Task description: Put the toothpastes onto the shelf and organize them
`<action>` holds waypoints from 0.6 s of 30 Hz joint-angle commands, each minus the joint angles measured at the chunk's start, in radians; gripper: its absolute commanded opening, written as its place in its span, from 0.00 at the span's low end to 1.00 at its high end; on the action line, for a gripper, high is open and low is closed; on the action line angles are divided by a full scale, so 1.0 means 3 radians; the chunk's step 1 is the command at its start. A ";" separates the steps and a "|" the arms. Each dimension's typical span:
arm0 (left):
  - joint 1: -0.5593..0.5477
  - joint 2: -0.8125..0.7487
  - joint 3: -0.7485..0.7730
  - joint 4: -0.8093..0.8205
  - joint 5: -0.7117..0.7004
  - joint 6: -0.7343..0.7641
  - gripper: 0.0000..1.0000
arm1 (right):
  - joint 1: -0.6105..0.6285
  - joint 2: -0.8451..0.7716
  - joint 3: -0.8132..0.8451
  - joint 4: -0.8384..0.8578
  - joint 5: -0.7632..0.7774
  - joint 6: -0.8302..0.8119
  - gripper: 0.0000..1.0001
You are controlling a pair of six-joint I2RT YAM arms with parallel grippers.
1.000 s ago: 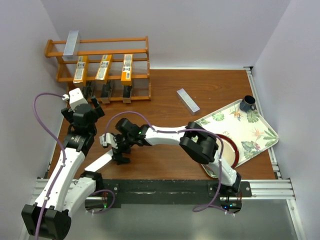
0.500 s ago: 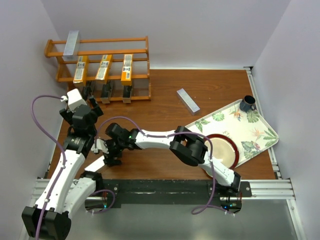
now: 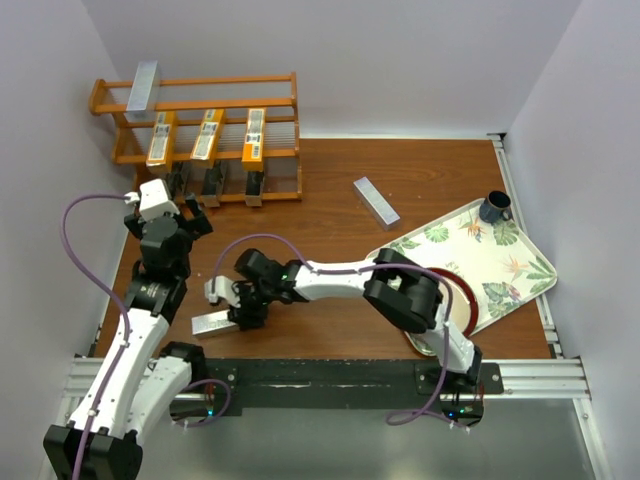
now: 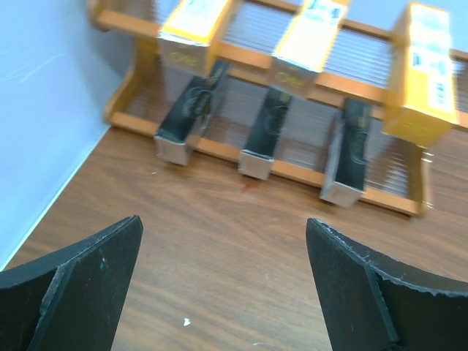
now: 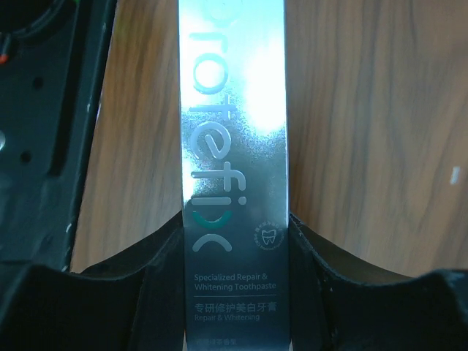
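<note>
The silver carton (image 5: 234,146) is filling the right wrist view lengthwise and showing large teal letters along its face, "rotefi" and then a stylised x-like mark, with the start of the word running off the edge. Below them a small round badge with a tooth sign is sitting, and under it the lines "Specialized Repair & Whitening Toothpaste", a row of Chinese characters and "Repair & Whitening" are showing. The right tool (image 5: 234,223) is clamping this carton, its black fingers (image 5: 164,256) pressing against the two long sides, close to the end with the small print. From above, the carton is lying flat and low at the near left of the desk (image 3: 330,225), just beside the left arm and well apart from the shelf (image 3: 230,79); whether it is touching the wood cannot be told. The left tool (image 4: 223,223) is hanging with its fingers wide apart and nothing between them, facing the shelf. On the shelf, three orange cartons (image 3: 208,133) are leaning side by side on the middle tier, their white labels carrying print too small to read, and three black cartons (image 4: 265,131) are sitting below them with faint gold marks that are also unreadable. A second silver carton (image 3: 143,85) is resting on the top tier at the left end, and a third silver carton (image 3: 376,201) is lying alone on the desk to the right of the shelf.
</note>
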 commanded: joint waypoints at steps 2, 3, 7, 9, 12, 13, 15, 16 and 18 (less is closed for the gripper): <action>0.0027 -0.0118 -0.0032 0.0302 0.0507 0.0136 1.00 | -0.0323 -0.0588 -0.0710 0.0432 0.0061 0.1024 0.20; 0.0027 -0.0133 -0.0027 0.0312 0.0569 0.0151 1.00 | -0.0430 -0.0666 -0.0819 0.0500 0.0040 0.1168 0.19; 0.0027 -0.0205 -0.0043 0.0409 0.0886 0.0157 1.00 | -0.0707 -0.1095 -0.1320 0.1072 -0.0021 0.1951 0.19; 0.0027 -0.0281 -0.0068 0.0440 0.1111 0.0106 1.00 | -0.0865 -0.1330 -0.1555 0.1338 -0.0032 0.2360 0.18; 0.0027 -0.0389 -0.0150 0.0650 0.1504 -0.0072 1.00 | -0.1044 -0.1636 -0.1878 0.1798 -0.0032 0.2927 0.18; 0.0027 -0.0409 -0.0206 0.0741 0.1592 -0.0124 1.00 | -0.1085 -0.1719 -0.1964 0.1946 -0.0016 0.3081 0.18; 0.0027 -0.0450 -0.0242 0.0803 0.1796 -0.0328 1.00 | -0.1197 -0.1908 -0.2190 0.2355 0.0014 0.3520 0.17; 0.0027 -0.0466 -0.0283 0.0844 0.1853 -0.0400 1.00 | -0.1228 -0.1954 -0.2256 0.2488 0.0070 0.3659 0.17; 0.0022 -0.0501 -0.0329 0.0910 0.2046 -0.0614 1.00 | -0.1290 -0.2046 -0.2420 0.2846 0.0116 0.4017 0.17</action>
